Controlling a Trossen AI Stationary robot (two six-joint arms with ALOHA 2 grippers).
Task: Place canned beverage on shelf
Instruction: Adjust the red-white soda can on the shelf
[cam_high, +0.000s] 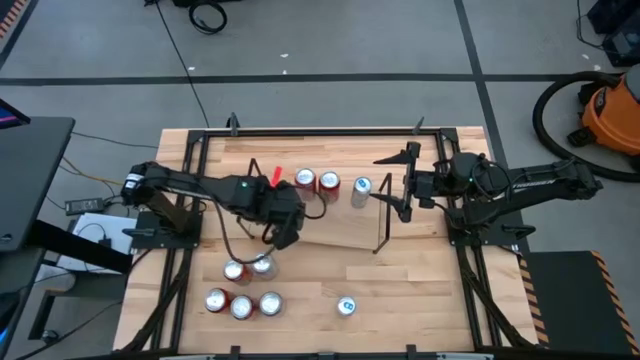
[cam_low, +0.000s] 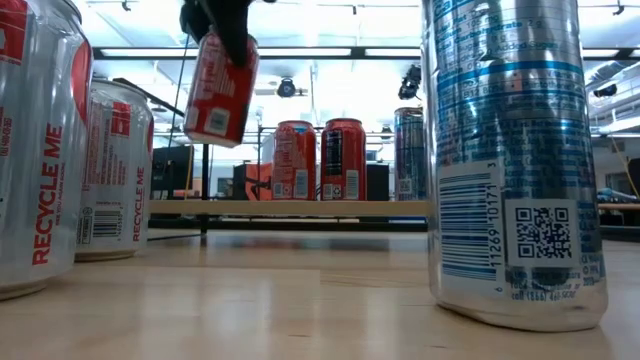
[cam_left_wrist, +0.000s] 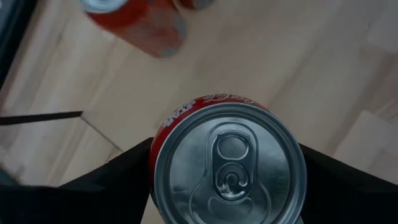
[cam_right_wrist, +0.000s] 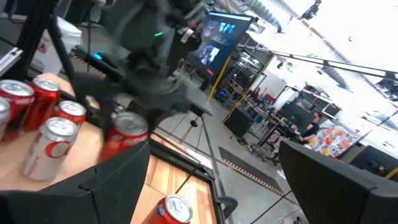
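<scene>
The left gripper (cam_high: 285, 232) hangs over the table with a red can (cam_low: 221, 89) clamped between its fingers (cam_left_wrist: 118, 171), lifted clear and tilted, short of the shelf (cam_high: 340, 232). Beyond its fingertips, two red cans (cam_high: 317, 182) and a silver-blue can (cam_high: 361, 190) stand on the shelf. The right gripper (cam_high: 397, 187) waits at the shelf's far end, fingers spread wide around nothing.

3 cans (cam_high: 329, 184) on shelf (cam_high: 340, 232), 6 cans (cam_high: 241, 305) on table (cam_high: 420, 290)
</scene>
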